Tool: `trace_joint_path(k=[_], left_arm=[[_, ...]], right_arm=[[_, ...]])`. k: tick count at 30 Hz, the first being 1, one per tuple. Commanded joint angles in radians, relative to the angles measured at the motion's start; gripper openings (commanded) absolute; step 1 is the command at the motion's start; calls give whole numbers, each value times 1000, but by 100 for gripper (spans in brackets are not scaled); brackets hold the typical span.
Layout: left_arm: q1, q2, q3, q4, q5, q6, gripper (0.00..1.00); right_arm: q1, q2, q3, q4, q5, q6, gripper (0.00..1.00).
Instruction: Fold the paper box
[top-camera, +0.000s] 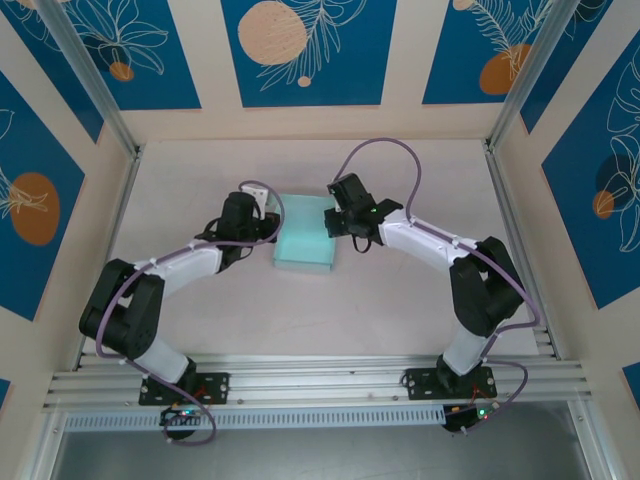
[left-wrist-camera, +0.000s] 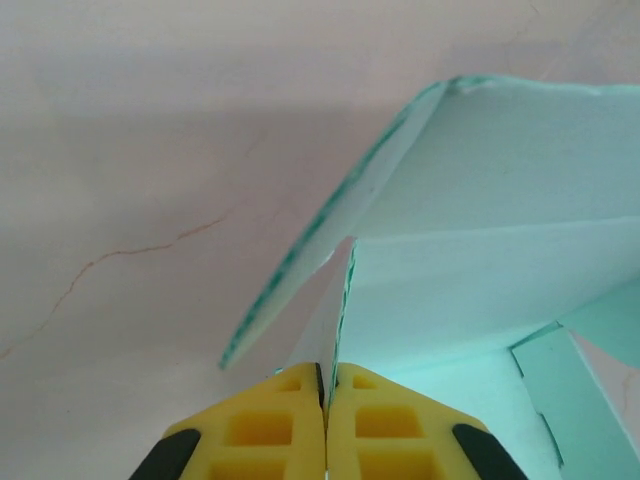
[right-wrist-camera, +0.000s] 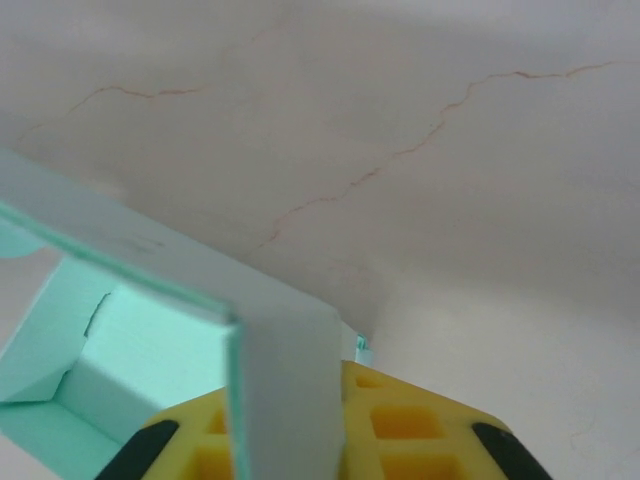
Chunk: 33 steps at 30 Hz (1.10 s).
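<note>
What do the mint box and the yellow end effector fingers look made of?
Pale mint paper box: thin matte card, judging by its slim cut edges and sharp creases. Yellow end effector fingers: probably moulded plastic or rubber, with recessed square pockets.

bright even light, soft shadows, mild blur

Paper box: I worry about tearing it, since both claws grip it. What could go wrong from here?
1. The left claw pinches a thin wall of the box at its edge; pulling against the right claw, clamped on the opposite side, might tear or crease the card.
2. The left grip looks shallow, so a wall may slip out mid-fold.
</note>
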Motion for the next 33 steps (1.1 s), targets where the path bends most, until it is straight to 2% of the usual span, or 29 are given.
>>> trace_joint_path(k=[1,8,15,21,33], left_arm=[[-44,-26,-31,74,-26,-97,3],[-71,-57,-108,155,-65,-137,0],[-72,-82,-86,191,-122,-87,0],[-75,-19,-71,293,-129,-95,0],[-118,53,-134,387,-191,-119,0]], right_arm=[[38,27,21,41,73,56,10],[98,40,-12,114,160,108,7],[86,51,20,214,176,-26,7],[65,90,54,310,150,-118,7],[100,129,-51,426,180,-49,7]])
